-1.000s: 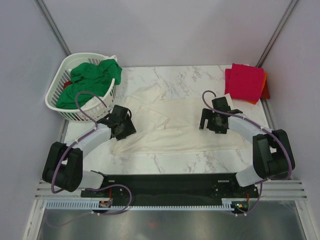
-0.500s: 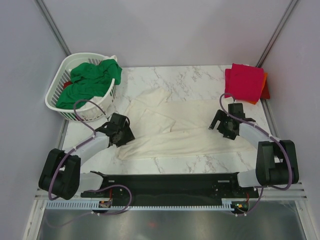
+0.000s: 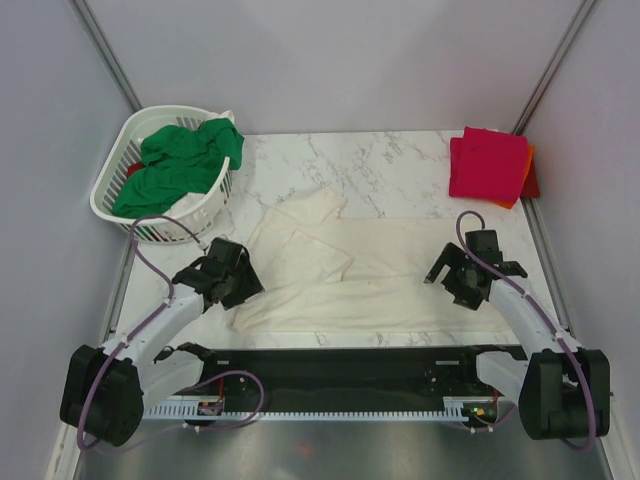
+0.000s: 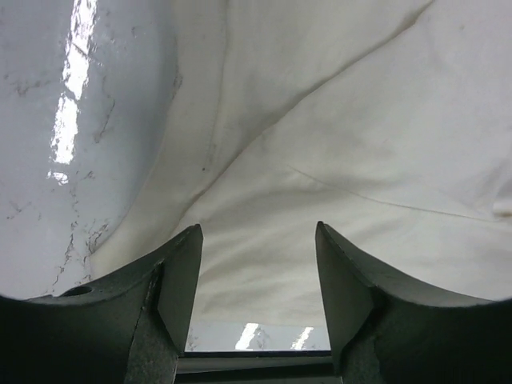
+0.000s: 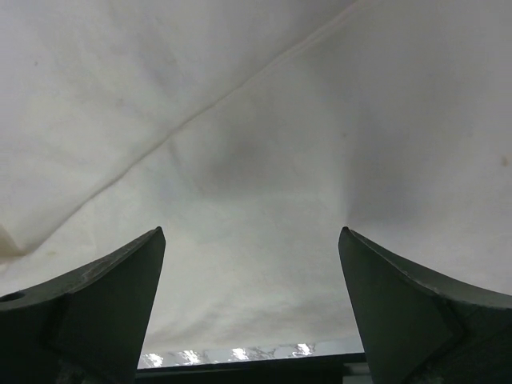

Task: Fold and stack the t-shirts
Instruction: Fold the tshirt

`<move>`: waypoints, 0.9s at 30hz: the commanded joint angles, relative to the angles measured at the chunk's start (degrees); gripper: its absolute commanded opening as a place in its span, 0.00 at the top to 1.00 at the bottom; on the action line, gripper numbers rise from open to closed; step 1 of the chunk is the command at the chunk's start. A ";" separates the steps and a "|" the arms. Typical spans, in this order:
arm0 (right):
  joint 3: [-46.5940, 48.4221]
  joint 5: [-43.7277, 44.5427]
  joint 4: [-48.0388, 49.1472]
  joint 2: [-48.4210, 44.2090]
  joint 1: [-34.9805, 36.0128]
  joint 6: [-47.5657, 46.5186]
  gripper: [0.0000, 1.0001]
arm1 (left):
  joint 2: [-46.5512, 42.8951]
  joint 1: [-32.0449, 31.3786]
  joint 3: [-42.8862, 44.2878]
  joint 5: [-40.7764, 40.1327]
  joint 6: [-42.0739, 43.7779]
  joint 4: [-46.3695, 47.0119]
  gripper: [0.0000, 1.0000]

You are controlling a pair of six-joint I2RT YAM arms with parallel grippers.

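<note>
A large cream-white t-shirt (image 3: 345, 270) lies spread flat across the middle of the marble table. My left gripper (image 3: 230, 283) hovers over its left end, open, with only cloth (image 4: 336, 144) below the jaws (image 4: 258, 230). Over the shirt's right end my right gripper (image 3: 462, 280) stands wide open (image 5: 251, 234), with nothing but cream cloth (image 5: 256, 144) under it. A folded crimson-pink t-shirt (image 3: 488, 162) rests on an orange one (image 3: 524, 172) at the back right. A bright green t-shirt (image 3: 180, 160) is heaped in the basket.
The white slotted laundry basket (image 3: 150, 228) stands at the back left, close to the left arm. Bare marble (image 3: 380, 160) shows behind the cream shirt. The black base rail (image 3: 340, 365) runs along the near edge, just below the shirt's hem.
Both grippers have drawn back toward the near edge, the right one also moving outward. The cream shirt now lies closer to the near edge. The jaws stay open.
</note>
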 commanded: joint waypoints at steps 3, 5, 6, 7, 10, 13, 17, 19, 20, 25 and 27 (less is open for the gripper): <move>9.65 0.09 -4.80 -3.87 0.37 1.09 0.02 | 0.69 -0.10 15.15 -1.89 3.69 -3.86 0.29; 14.14 -0.10 -3.92 -2.65 2.20 0.30 0.02 | 5.67 -0.10 20.18 -3.39 6.93 -3.51 0.27; 15.37 -0.10 -3.48 -2.21 2.83 -1.71 0.02 | 7.80 -0.10 25.77 -4.70 8.26 -3.42 0.27; 16.77 -0.01 -3.39 -1.68 3.44 -2.51 0.02 | 9.99 -0.01 28.52 -4.89 9.40 -2.99 0.26; 20.47 -0.44 -3.21 -0.62 4.41 -4.45 0.02 | 22.11 0.08 40.30 -2.61 15.46 -0.96 0.25; 21.53 -1.50 -2.95 -0.88 4.76 -4.63 0.02 | 35.38 1.74 52.95 3.62 21.53 -0.78 0.24; 21.27 -2.82 -4.09 -2.28 4.68 -5.33 0.02 | 47.52 4.30 64.48 12.33 25.92 -0.26 0.25; 20.75 -3.08 -4.27 -2.99 4.76 -5.94 0.02 | 53.92 5.00 70.63 15.93 27.95 -0.17 0.25; 20.48 -2.91 -4.27 -3.78 4.68 -6.38 0.02 | 55.87 5.18 72.65 16.72 29.52 -0.26 0.25; 19.87 -2.29 -4.53 -3.26 4.68 -7.70 0.02 | 66.33 7.99 81.36 23.67 29.81 -0.43 0.25; 19.69 -2.47 -4.53 -3.08 4.76 -7.96 0.02 | 68.37 8.60 83.04 24.82 30.24 -0.52 0.25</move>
